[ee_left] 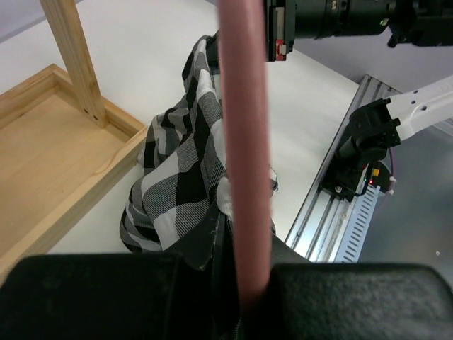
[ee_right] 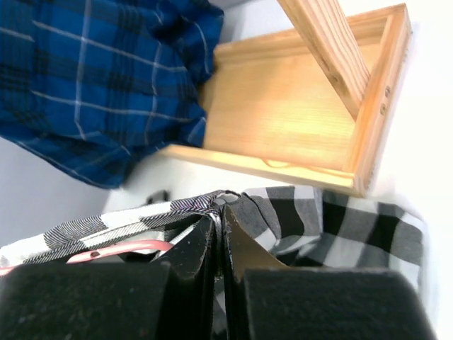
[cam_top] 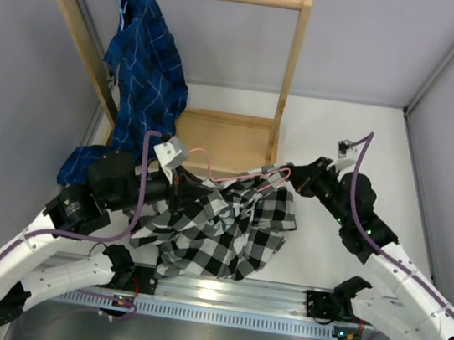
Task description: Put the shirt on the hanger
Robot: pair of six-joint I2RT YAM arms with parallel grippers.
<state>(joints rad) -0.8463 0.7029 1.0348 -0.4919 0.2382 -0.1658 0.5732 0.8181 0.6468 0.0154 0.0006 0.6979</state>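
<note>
The left gripper (ee_left: 249,280) is clamping the hanger (ee_left: 244,127); its jaws are sitting almost closed around the pink wire, which is running straight up between them in the left wrist view. The right gripper (ee_right: 221,230) is pinching a fold of the shirt (ee_right: 333,227); its jaws are pressing fully together on the checked cloth, and a short stretch of the pink wire is showing just to their left. From above, the shirt is lying crumpled on the desk (cam_top: 357,146) between the two arms, just in front of the base of the wooden rack (cam_top: 223,140); the hanger is lying along the shirt's far edge, spanning from one gripper to the other. A blue shirt (cam_top: 144,65) is hanging from the rack's top rail at the left; its lower end is resting on the desk beside the left arm.
</note>
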